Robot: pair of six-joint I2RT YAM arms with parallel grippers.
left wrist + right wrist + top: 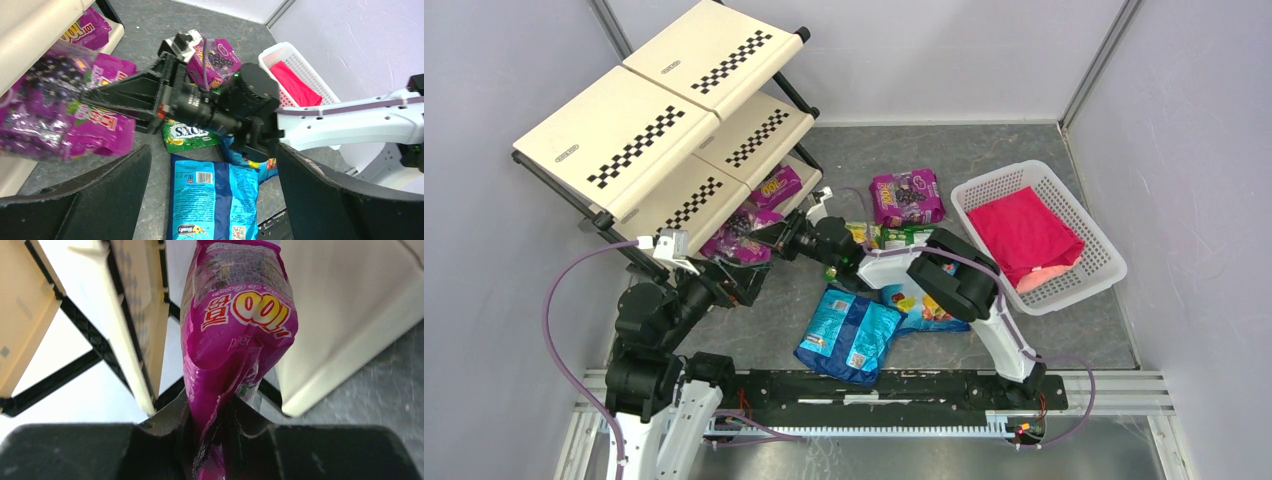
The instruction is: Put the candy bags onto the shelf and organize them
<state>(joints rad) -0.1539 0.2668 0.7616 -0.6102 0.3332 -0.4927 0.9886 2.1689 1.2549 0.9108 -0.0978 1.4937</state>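
The shelf (pixel 654 120) stands slanted at the back left. My right gripper (pixel 220 405) is shut on a magenta grape candy bag (pixel 235 335) and holds it up against the shelf's lowest tier (pixel 345 330). In the top view that gripper (pixel 769 237) sits by the held bag (pixel 736 243). Another magenta bag (pixel 776 186) lies on the bottom tier. My left gripper (pixel 212 155) is open above bare table, left of a blue candy bag (pixel 215 200), with nothing between its fingers. Another blue bag (pixel 924 310), a green bag (pixel 906 237) and a magenta bag (pixel 907 197) lie on the table.
A white lattice basket (pixel 1074 285) with a pink-red cloth (pixel 1024 235) stands at the right. The right arm's white link (pixel 350 122) crosses close in front of my left gripper. Grey walls close in the sides and back.
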